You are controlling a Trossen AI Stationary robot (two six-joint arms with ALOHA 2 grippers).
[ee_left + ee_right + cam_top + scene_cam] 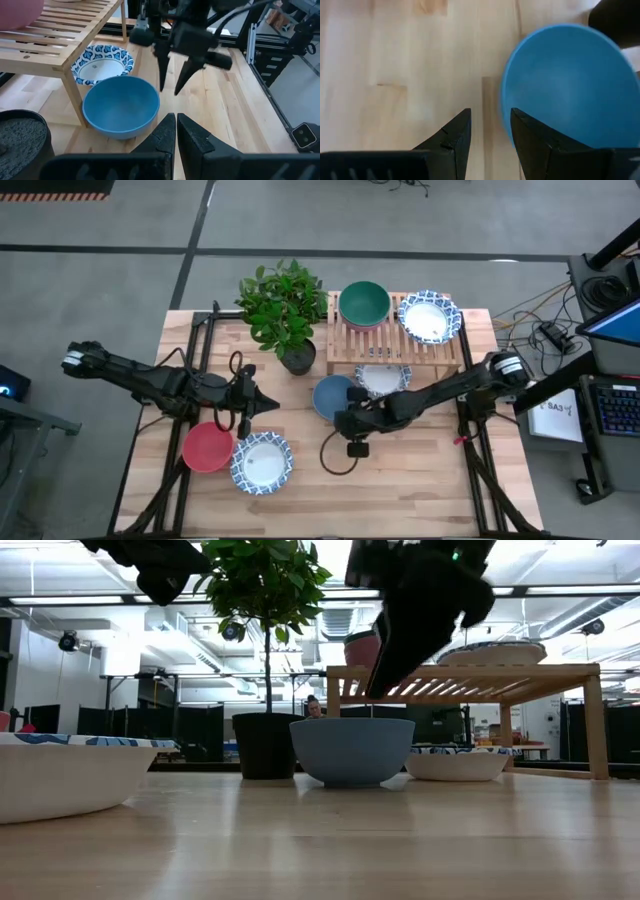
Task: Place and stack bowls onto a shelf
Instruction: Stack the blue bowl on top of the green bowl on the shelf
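Right tool (352,423), fingers narrowly apart, empty, hovering just beside blue bowl (333,397) nr shelf (345,345); risk: fingertip clipping rim, shoving bowl vs shelf leg.

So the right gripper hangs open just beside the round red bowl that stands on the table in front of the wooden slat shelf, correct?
Not quite: that bowl is blue, not red. The high view shows the right gripper beside the round blue bowl before the wooden slat shelf; its wrist view shows it open. The red bowl sits near the left arm.
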